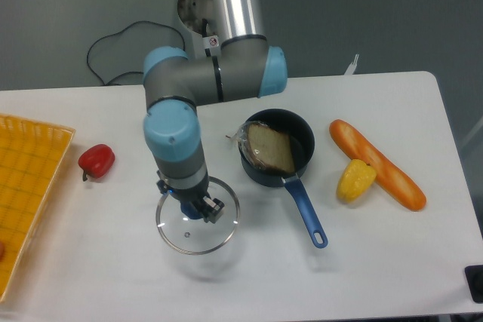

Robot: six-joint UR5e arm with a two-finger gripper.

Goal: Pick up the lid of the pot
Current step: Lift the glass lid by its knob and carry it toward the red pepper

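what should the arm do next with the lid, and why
Probably raise the pot lid a little higher, gently: the gripper has its fingers around the blue knob, and the glass appears to hang above the table.

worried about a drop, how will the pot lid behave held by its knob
The lid is probably stiff and perhaps fragile, being clear like glass. Gripped only at the blue knob by the fingers, it might tilt.

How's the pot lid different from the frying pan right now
The pot lid is see-through; the pan is black inside. The lid hangs raised in the gripper, while the pan sits on the table. The lid has a small blue knob; the pan has a long blue handle. Both are round.
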